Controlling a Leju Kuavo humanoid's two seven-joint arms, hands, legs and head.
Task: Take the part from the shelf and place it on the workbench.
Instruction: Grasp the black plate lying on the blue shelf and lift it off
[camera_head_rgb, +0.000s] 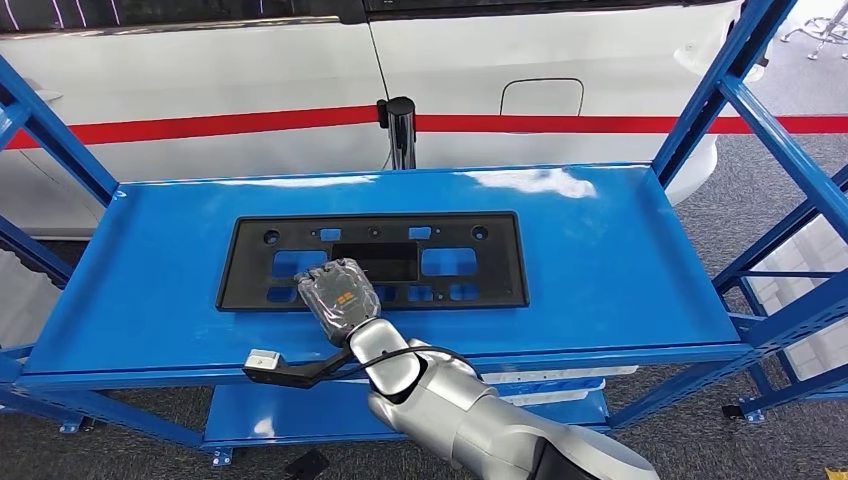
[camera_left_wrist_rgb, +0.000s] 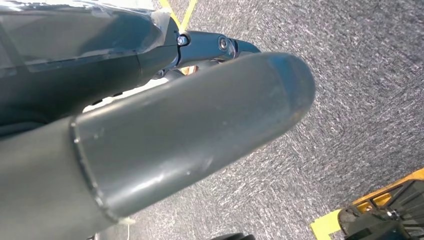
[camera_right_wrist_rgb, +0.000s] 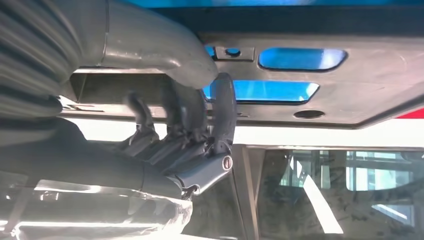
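Black plastic part (camera_head_rgb: 372, 260) lies flat on blue shelf (camera_head_rgb: 150, 300) in head view, right hand (camera_head_rgb: 338, 297) over its near edge. Right wrist view: fingers (camera_right_wrist_rgb: 222, 112) curl at part's rim, grip unclear; thin edge may slip. Left hand (camera_left_wrist_rgb: 165, 145): state unclear.

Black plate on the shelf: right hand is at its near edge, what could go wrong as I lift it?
The right hand meets the black plate left of its middle at the near edge, so the long, flat part may tilt or slip when lifted. The blue shelf posts stand close on both sides; a swinging end could hit one. Whether the fingers hold firmly, I cannot tell.
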